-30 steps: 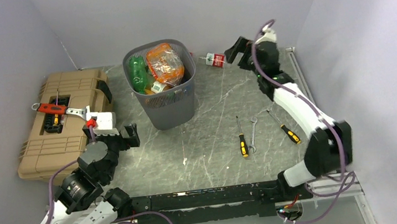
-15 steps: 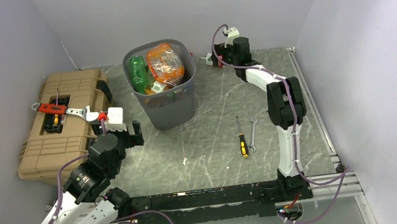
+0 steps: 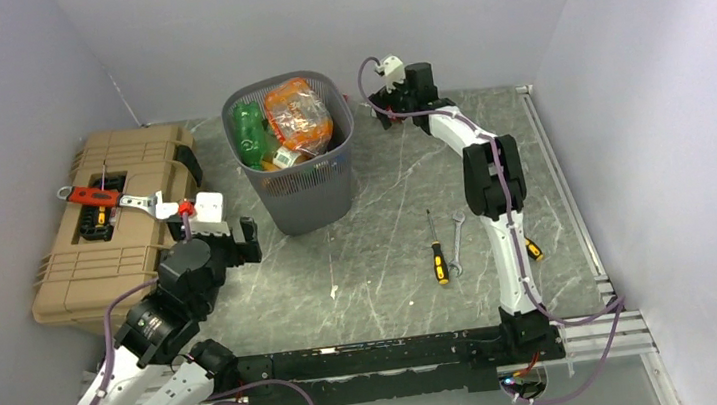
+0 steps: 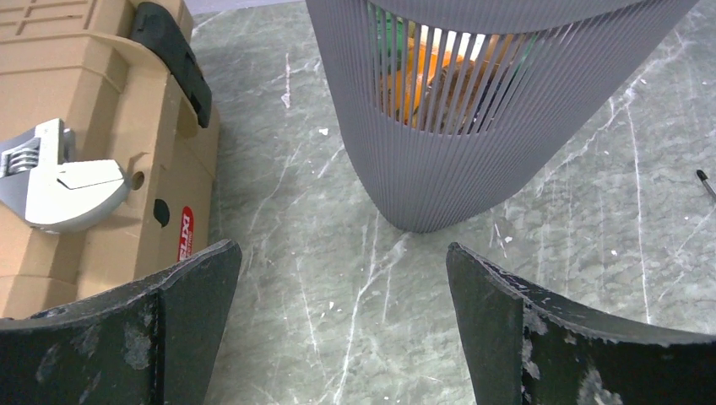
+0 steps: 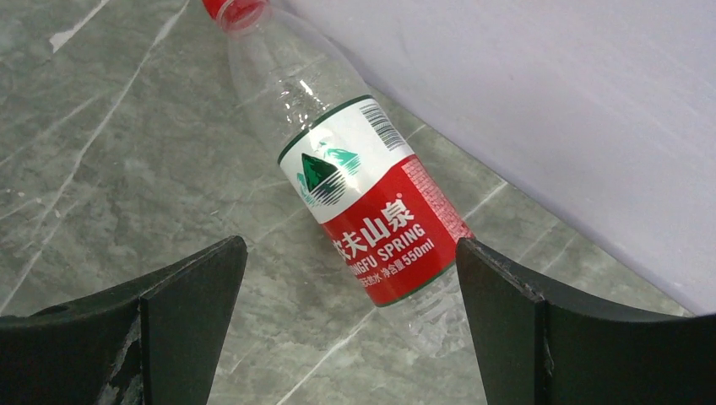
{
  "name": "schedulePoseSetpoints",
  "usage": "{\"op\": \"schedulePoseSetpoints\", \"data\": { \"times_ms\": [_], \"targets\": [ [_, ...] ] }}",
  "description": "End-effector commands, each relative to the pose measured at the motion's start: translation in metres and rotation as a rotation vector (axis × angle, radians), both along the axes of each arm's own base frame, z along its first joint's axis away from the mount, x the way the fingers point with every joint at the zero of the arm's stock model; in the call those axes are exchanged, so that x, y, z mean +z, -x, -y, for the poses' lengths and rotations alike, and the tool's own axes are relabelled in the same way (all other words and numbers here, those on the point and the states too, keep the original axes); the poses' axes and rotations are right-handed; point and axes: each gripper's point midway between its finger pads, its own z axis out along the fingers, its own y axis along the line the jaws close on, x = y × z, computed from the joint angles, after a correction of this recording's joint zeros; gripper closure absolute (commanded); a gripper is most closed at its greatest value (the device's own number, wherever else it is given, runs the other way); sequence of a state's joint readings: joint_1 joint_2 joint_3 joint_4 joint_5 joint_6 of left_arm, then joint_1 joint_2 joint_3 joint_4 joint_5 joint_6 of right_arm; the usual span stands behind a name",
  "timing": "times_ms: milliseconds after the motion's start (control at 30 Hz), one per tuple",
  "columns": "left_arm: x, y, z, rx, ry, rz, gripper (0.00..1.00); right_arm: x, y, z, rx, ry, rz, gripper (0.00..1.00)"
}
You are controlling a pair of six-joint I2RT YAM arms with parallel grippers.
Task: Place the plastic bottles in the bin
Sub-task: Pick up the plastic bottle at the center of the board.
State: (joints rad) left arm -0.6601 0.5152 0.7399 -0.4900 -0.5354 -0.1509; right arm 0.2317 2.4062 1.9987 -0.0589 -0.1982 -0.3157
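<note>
Item: one clear bottle (image 5: 363, 202) with a red cap and a red-and-white label. We found it lying on its side at the far edge of the counter (image 3: 385, 210), close along the back wall and just right of the bin (image 3: 312, 195). The bin stood at the far middle of the counter, heaped with an orange plastic packet and a green bottle (image 3: 249, 132). The right gripper (image 5: 348, 261) hung over the loose bottle, jaws wide apart and holding nothing. The left gripper (image 4: 342, 261) was equally wide and empty, raised between the tan toolbox (image 3: 107, 239) and the bin. We judged the bottle empty, light, thin-walled and slick, so apt to roll or buckle. It would be best taken across the labelled middle with a gentle squeeze.
</note>
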Motion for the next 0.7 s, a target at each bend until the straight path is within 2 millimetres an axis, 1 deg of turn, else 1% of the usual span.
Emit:
{"op": "schedulePoseSetpoints", "data": {
  "times_ms": [0,200,433,533,667],
  "targets": [
    [0.003,-0.005,0.009,-0.027,0.014,0.006,0.03,0.011,-0.008,-0.009,0.063,0.016,0.019,0.01],
    [0.002,-0.004,0.007,-0.023,0.019,0.001,0.03,-0.016,-0.008,-0.009,0.058,0.067,-0.005,0.01],
    [0.001,-0.004,0.007,-0.025,0.016,-0.004,0.03,-0.048,-0.003,-0.009,0.035,0.131,-0.034,0.01],
    [0.001,-0.004,0.007,-0.022,0.017,-0.005,0.03,-0.062,-0.005,-0.003,-0.018,0.187,-0.025,0.01],
    [-0.001,-0.004,0.007,-0.022,0.011,-0.01,0.03,-0.071,-0.011,0.006,-0.085,0.212,-0.018,0.01]
  ]
}}
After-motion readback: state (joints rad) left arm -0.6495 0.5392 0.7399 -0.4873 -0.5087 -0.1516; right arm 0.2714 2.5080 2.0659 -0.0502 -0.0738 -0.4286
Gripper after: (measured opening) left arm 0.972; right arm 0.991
